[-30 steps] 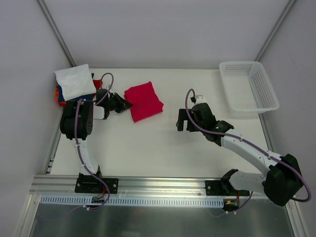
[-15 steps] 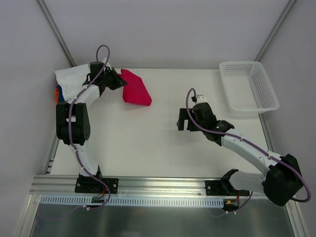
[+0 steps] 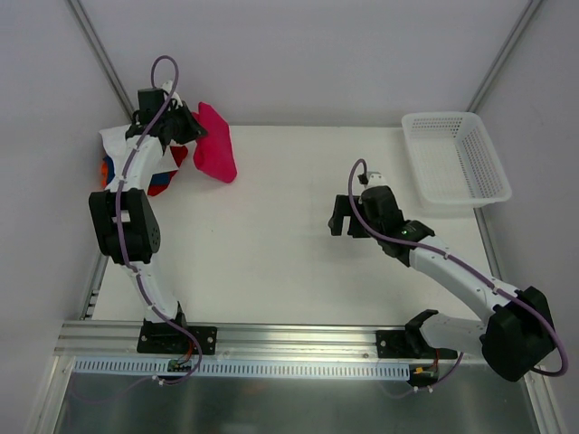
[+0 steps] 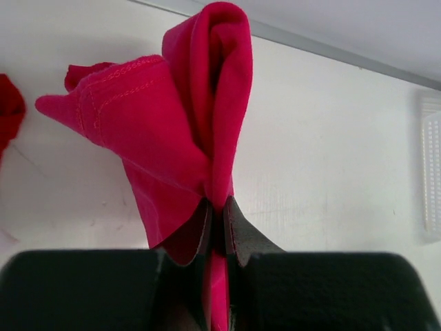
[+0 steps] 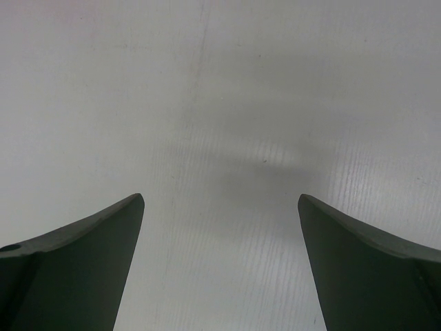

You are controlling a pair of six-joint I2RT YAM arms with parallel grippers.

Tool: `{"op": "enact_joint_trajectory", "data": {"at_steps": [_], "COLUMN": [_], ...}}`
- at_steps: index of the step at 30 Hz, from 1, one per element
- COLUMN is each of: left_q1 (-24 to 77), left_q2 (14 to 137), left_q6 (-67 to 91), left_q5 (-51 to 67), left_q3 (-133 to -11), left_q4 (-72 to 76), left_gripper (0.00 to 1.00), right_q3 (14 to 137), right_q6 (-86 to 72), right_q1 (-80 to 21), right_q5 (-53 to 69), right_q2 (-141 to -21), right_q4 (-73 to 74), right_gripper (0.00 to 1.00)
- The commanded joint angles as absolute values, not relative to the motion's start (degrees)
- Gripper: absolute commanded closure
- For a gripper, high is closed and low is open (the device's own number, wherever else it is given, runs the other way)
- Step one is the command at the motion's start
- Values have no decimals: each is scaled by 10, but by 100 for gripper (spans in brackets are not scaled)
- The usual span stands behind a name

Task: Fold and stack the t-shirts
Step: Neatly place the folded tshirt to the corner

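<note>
My left gripper (image 3: 187,133) is shut on a folded crimson-red t-shirt (image 3: 215,143) and holds it in the air at the table's back left, next to the stack. In the left wrist view the gripper (image 4: 219,204) pinches the shirt (image 4: 172,117), which bunches up above the jaws. The stack of folded shirts (image 3: 136,167) lies at the back left edge, white on top with red, blue and orange showing beneath, partly hidden by my left arm. My right gripper (image 3: 341,217) is open and empty over bare table right of centre; it also shows in the right wrist view (image 5: 220,200).
A white plastic mesh basket (image 3: 455,161) stands at the back right corner. The white table (image 3: 271,262) has metal rails along its left and near edges. Grey walls close in behind and at both sides.
My left gripper has lifted the crimson shirt off the table and carried it back and to the left, to beside the stack. My right arm has barely moved.
</note>
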State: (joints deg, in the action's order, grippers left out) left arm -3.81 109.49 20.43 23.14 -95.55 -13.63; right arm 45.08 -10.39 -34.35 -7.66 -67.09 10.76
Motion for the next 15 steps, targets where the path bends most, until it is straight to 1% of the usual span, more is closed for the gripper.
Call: {"op": "enact_joint_trajectory", "data": {"at_steps": [1, 10, 15], "left_q1": [-54, -72, -82], "left_q2": [1097, 1150, 1176], "left_q6": [176, 132, 99], "left_q5": [223, 218, 189], "left_q3": [-1019, -1168, -1230], "left_q4": [-156, -215, -249], "left_gripper": [100, 100, 100], "right_q3": [442, 432, 426], "right_q6": [-99, -102, -99], "right_q1": [-337, -323, -318], "right_q5": [-61, -43, -40], "right_q2": [-655, -655, -652], "right_q4": [77, 62, 61], "right_gripper": [1, 1, 0]}}
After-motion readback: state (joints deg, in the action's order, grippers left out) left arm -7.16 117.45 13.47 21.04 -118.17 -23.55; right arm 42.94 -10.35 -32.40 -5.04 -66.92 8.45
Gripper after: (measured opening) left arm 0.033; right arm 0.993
